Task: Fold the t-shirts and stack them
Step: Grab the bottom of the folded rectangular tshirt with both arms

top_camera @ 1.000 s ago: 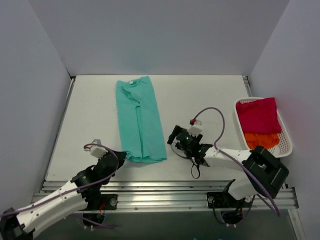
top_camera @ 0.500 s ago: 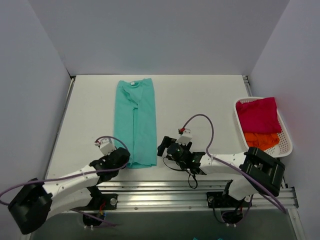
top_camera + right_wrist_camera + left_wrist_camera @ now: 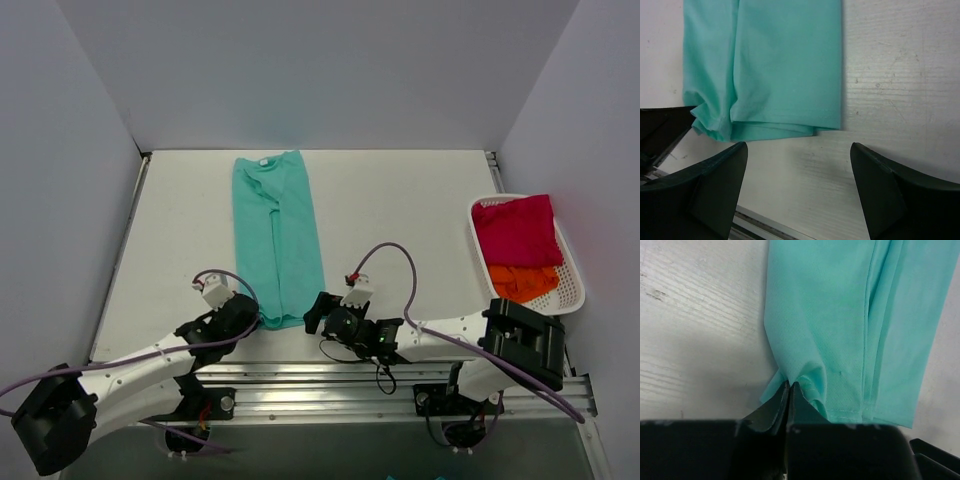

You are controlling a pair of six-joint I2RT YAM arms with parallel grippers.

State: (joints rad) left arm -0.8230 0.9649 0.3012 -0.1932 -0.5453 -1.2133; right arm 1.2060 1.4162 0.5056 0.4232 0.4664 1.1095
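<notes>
A teal t-shirt (image 3: 277, 235) lies folded into a long narrow strip down the table, collar at the far end. My left gripper (image 3: 258, 318) is shut on its near left hem corner; the left wrist view shows the jaws pinching bunched teal cloth (image 3: 840, 340). My right gripper (image 3: 318, 310) is open just right of the near hem, with the shirt's bottom edge (image 3: 785, 75) ahead of its spread fingers (image 3: 715, 172) and bare table between them. A magenta-red t-shirt (image 3: 515, 230) and an orange t-shirt (image 3: 522, 280) lie in the basket.
A white slotted basket (image 3: 573, 285) stands at the right edge of the table. Grey walls close in the left, back and right. A metal rail (image 3: 330, 375) runs along the near edge.
The right gripper moved in to the teal shirt's near hem. The left one closed on its left corner. The right arm slid left. The hem has narrowed and drawn in.
</notes>
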